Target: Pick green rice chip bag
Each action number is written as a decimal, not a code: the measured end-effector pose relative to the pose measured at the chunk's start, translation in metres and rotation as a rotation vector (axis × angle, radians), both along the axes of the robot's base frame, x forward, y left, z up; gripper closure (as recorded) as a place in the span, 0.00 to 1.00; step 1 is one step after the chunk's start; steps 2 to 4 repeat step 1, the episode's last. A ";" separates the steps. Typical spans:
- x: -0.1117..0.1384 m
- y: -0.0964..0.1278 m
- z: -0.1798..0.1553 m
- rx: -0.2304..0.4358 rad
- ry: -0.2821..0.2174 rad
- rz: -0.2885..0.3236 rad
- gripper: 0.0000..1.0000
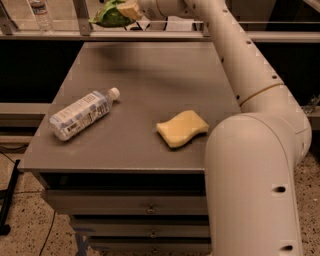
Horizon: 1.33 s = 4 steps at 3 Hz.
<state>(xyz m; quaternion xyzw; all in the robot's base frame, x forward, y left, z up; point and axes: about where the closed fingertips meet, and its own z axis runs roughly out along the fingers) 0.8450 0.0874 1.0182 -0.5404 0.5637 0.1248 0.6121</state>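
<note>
The green rice chip bag (111,16) hangs in the air at the top of the camera view, above the far edge of the grey table (150,75). My gripper (129,10) is shut on the bag's right end and holds it well above the tabletop. The white arm reaches up from the lower right along the table's right side. The top of the bag is cut off by the frame edge.
A clear plastic water bottle (82,114) lies on its side at the table's left. A yellow wavy sponge (182,128) lies near the front right. A metal rail (60,35) runs behind the table. Drawers sit below the tabletop.
</note>
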 end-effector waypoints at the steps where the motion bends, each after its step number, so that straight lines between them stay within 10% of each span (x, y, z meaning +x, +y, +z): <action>1: -0.001 0.005 -0.002 -0.002 0.009 0.025 1.00; 4: -0.001 0.005 -0.002 -0.002 0.009 0.025 1.00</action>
